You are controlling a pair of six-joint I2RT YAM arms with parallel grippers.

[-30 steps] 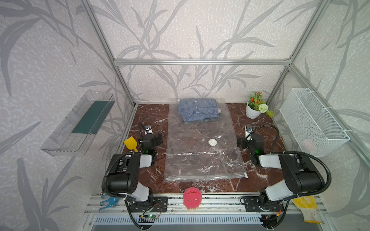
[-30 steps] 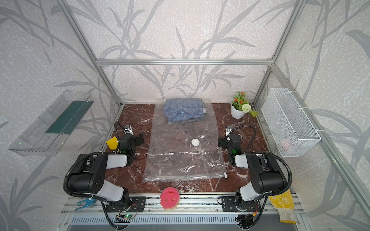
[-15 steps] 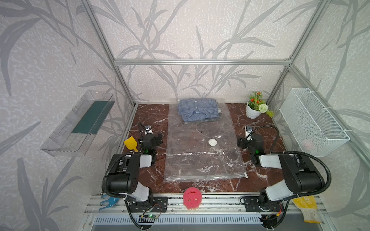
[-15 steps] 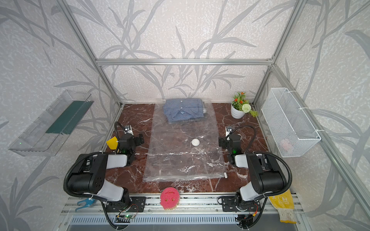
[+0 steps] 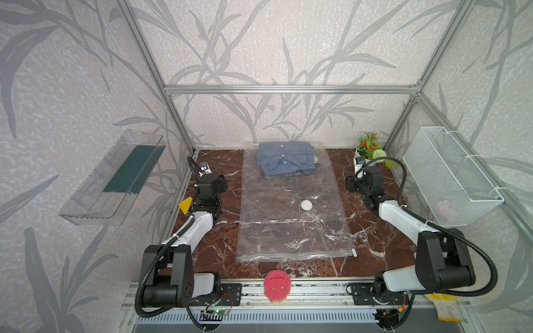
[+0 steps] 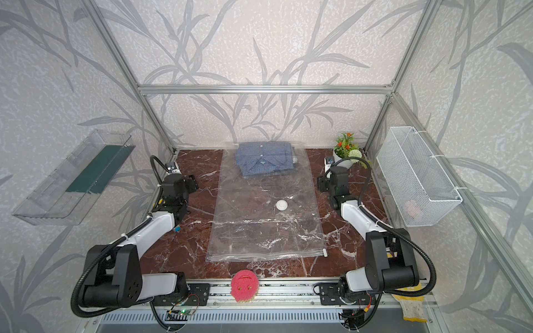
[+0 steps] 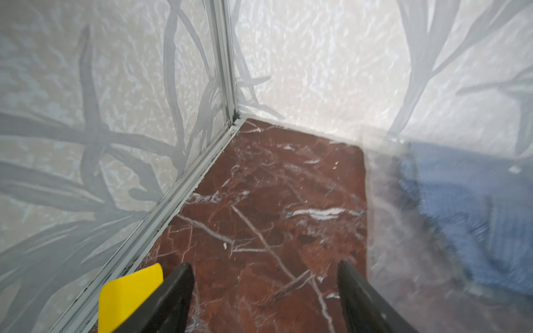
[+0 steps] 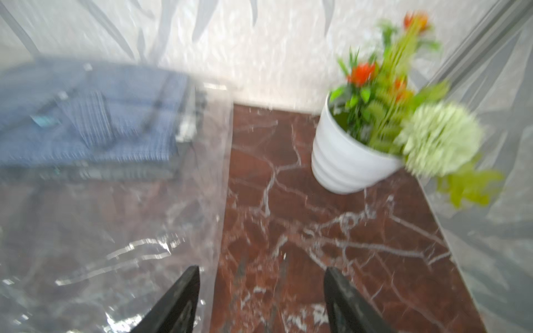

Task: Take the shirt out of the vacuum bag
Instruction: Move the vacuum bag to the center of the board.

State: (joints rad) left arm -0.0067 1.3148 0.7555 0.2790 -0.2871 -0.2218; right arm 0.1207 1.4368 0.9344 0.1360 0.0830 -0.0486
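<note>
Hardly anything is being shifted since earlier. Both the left claw [image 7: 264, 265] and the right claw [image 8: 261, 268] are being held open, flanking the clear crinkly plastic vacuum bag [image 5: 274, 230] on the red marbled worktop [image 5: 375, 230]. The folded blue checked shirt [image 5: 285, 161] is lying inside its far end; removal is being awaited.

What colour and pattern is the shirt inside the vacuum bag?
Blue with a fine check; the shirt shows best in a top view.

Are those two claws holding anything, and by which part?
Nothing is held. The left gripper and right gripper stand open and empty beside the large clear plastic vacuum bag; the folded blue checked shirt lies inside it.
</note>
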